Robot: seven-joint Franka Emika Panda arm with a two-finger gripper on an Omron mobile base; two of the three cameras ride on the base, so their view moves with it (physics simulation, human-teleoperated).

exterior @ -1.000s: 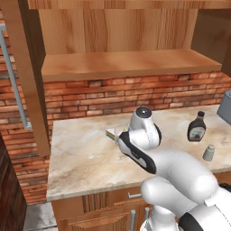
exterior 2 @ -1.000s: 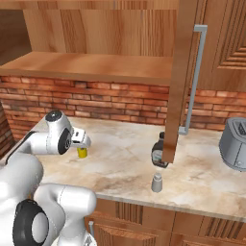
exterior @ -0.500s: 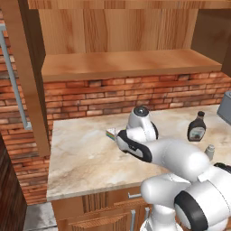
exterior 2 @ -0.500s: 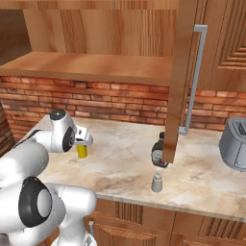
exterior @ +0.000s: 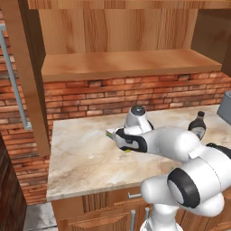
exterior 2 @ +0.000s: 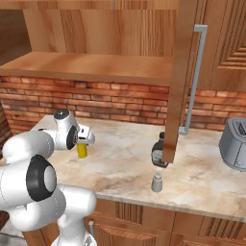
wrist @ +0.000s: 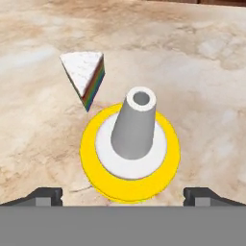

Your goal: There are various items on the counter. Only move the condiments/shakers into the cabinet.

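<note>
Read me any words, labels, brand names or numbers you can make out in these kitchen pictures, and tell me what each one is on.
No readable text anywhere.
dark bottle: pale label patch, too small and blurred to read.
yellow squeeze bottle: plain, no print on top.
grey shaker: no marking visible.
rainbow-striped wedge: only stripes.

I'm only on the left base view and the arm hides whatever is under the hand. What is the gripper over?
Observer: The tall yellow squeeze bottle with a pointed white nozzle; the hand view looks straight down on it.
Operator: Jaws?
Observer: The gripper is open, its tips on either side of the bottle, not touching.
Operator: Anything close by?
Observer: A small rainbow-striped wedge lies on the beige marble counter beside the bottle, apart from it.
</note>
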